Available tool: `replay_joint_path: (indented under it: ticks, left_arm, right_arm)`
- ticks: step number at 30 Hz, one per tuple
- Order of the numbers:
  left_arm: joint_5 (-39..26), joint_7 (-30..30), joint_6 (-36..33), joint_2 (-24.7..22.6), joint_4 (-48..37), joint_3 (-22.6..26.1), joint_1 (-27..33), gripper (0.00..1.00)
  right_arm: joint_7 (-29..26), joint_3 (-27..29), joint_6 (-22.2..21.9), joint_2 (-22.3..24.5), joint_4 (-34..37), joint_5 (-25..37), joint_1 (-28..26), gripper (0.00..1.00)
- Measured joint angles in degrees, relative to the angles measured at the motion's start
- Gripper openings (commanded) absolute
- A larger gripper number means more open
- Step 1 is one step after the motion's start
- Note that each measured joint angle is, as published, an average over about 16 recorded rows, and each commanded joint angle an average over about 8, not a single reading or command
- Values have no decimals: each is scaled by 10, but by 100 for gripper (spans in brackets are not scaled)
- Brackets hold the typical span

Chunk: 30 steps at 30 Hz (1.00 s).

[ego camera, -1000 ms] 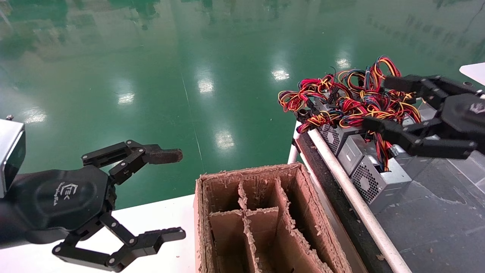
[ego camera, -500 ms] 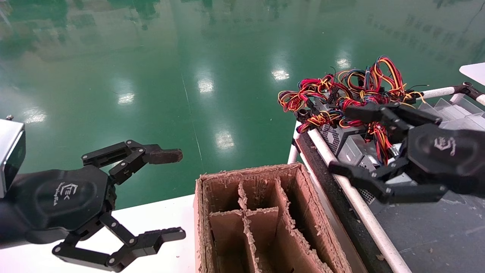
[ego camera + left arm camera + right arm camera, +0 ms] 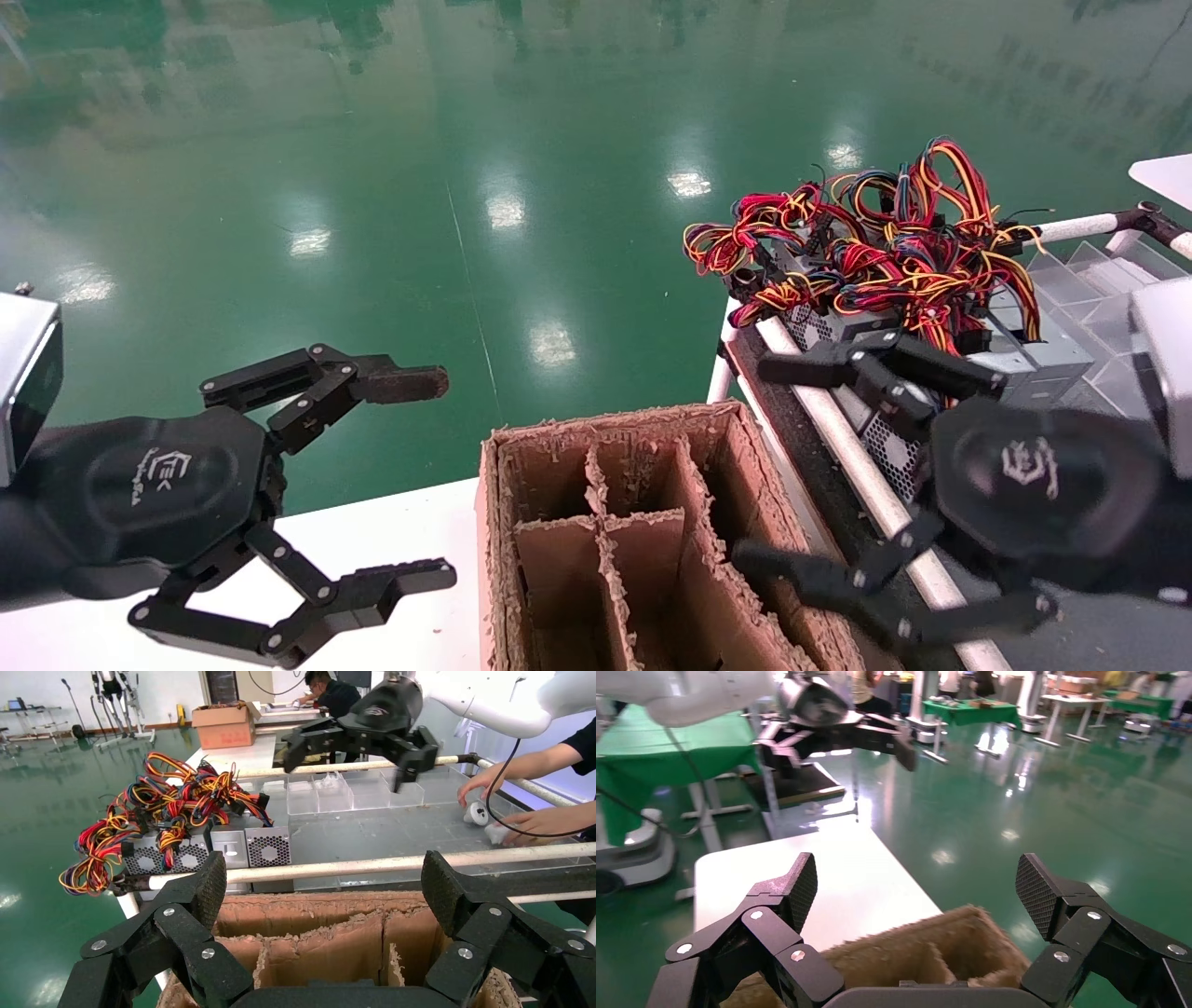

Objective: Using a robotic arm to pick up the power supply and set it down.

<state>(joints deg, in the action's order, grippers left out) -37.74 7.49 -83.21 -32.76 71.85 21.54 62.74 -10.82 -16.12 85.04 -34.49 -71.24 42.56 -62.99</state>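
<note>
Two grippers show in the head view, and only the right gripper (image 3: 843, 466) has moved: a second ago it hung over the wire bundle (image 3: 875, 247) at the far end of the bench, and it has since swung back and down toward the robot, so that it now hangs at the near rail (image 3: 861, 475) with its jaws spread wide and nothing between them, one finger above the grey boxes and the other dipping over the near corner of the cardboard box (image 3: 643, 531). The power supply (image 3: 1034, 359) lies where it was set down, among the row of grey units on the dark bench behind the rail, its red, yellow and blue wires heaped on top. The power supply has been set down, and the retreat reads as the open gripper withdrawing. The left gripper (image 3: 419, 475) stays parked over the white table (image 3: 391, 531), its fingers likewise apart and empty.
</note>
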Motion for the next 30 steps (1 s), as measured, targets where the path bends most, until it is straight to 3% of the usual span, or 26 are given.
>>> replay_joint_path:
  ticks: [30]
  left_arm:
    - [0,0,0,0,0,0,0,100]
  right_arm:
    - [1,1,7,-6,-25,-8,16,100]
